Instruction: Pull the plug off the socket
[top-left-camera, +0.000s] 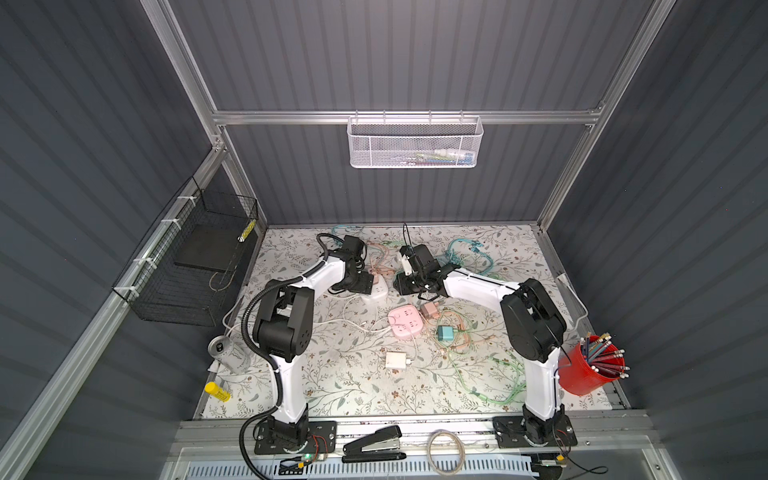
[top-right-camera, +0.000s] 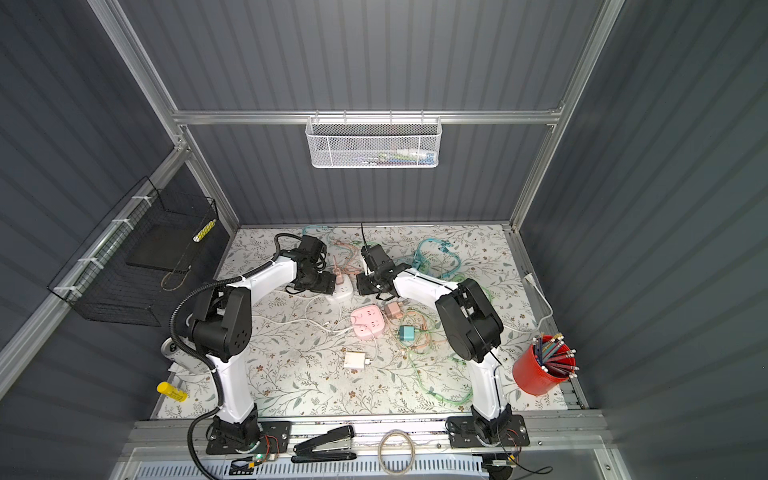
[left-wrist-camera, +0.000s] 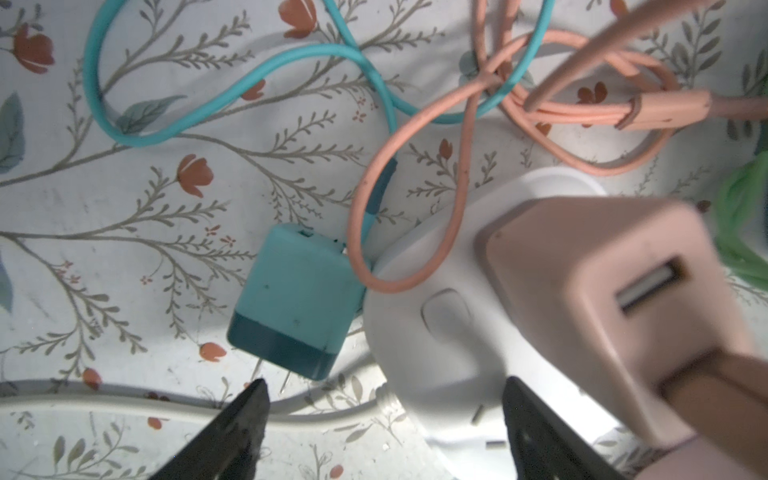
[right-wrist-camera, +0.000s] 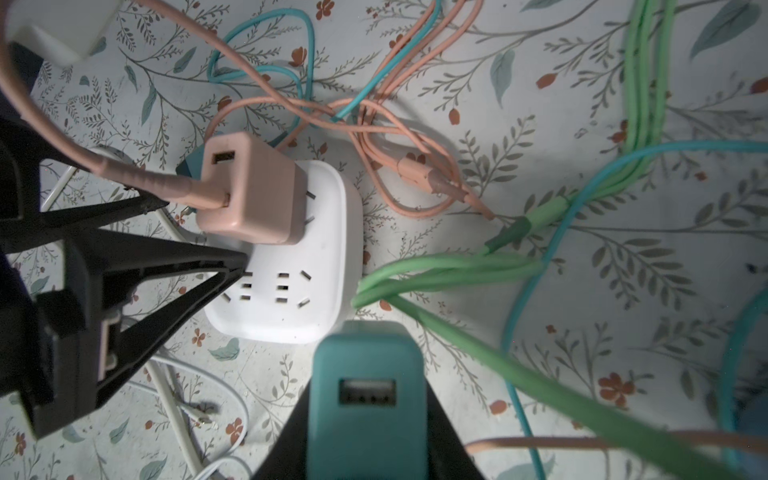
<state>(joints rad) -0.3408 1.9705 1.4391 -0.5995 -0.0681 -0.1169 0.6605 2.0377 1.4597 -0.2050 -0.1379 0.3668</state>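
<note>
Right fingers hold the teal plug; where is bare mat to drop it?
Bare floral mat lies between the flat white charger and the silver front rail. Crowded: around the white socket cube, the pink socket cube and the green cables.

Overhead light is pooling on the near middle of the floral mat (top-left-camera: 353, 386); the ribbed walls (top-left-camera: 83, 124) are reading dim. Frame rails (top-left-camera: 183, 62) are bowing toward the edges in both top views. Left wrist view: the white socket (left-wrist-camera: 415, 353) is glaring, and the pink plug (left-wrist-camera: 602, 311) is blurring close to the lens. Right wrist view: the teal plug (right-wrist-camera: 361, 365) and green cable (right-wrist-camera: 582, 397) are going soft up close, with cables throwing soft shadows.
</note>
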